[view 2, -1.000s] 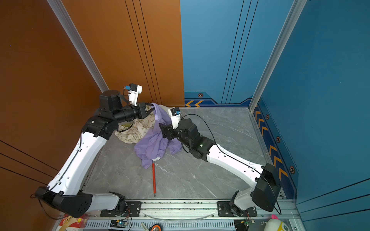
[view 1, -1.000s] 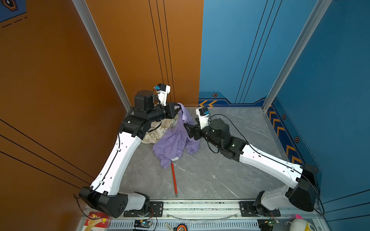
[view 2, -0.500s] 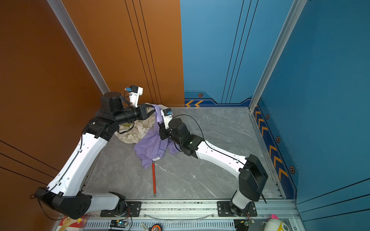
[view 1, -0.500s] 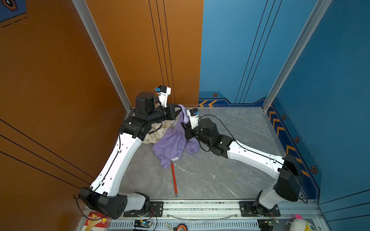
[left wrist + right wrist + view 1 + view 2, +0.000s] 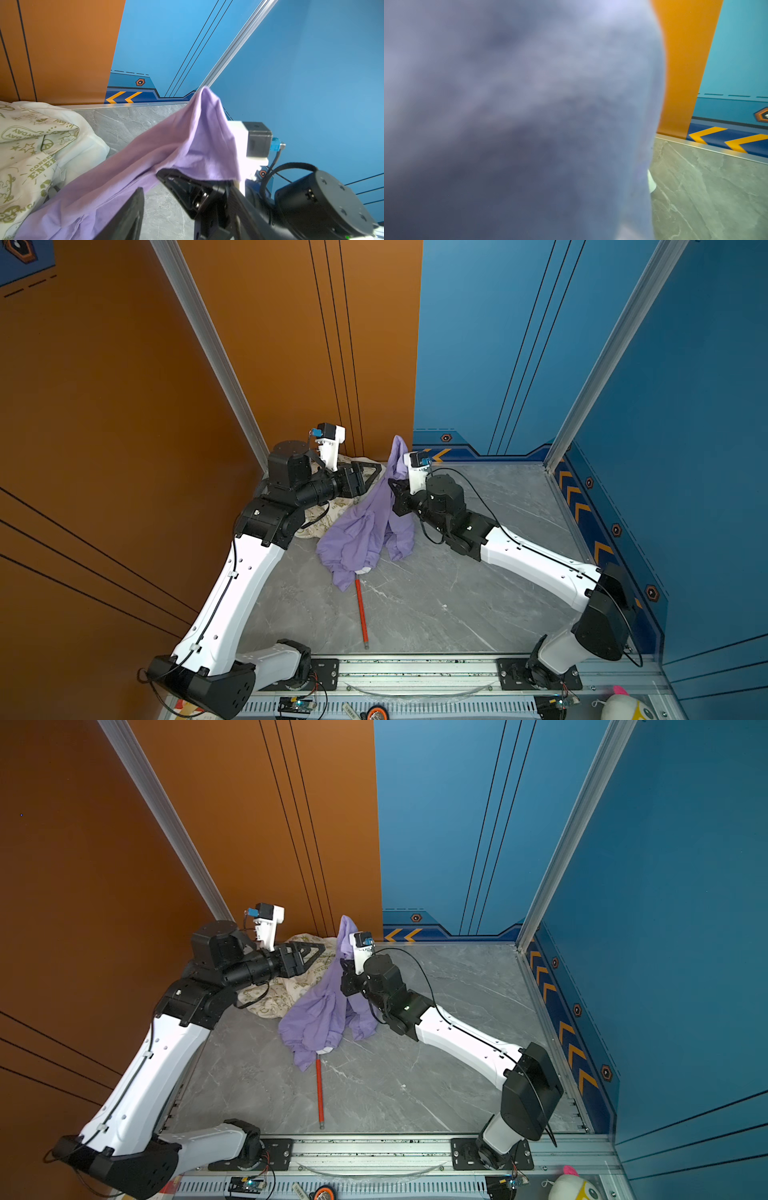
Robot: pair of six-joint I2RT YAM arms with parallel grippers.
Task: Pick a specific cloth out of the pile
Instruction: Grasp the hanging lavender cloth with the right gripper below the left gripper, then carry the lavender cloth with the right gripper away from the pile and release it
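The cloth sits just left of centre in both top views. It rises to a peak at the top and spreads its lower folds on the table. The main risk, as I judge it, is that only a small fold near that peak is pinched, so the weight of the trailing fabric could pull it free on a lift. A scrap of white cloth shows under the lower hem, which also covers the top end of the red stick. Either one could be dragged along. The lavender fabric also fills most of the right wrist view, so that camera is nearly blind to the grasp.

The right gripper is closed on the cloth just below the peak, at the fabric's right edge. Its fingertips show at the lower edge of the drape in the left wrist view. The left gripper is just left of the cloth with its jaws apart and nothing between them. It is close enough to snag a fold. The pile, with its cream printed cloth, lies beneath that arm at centre left.
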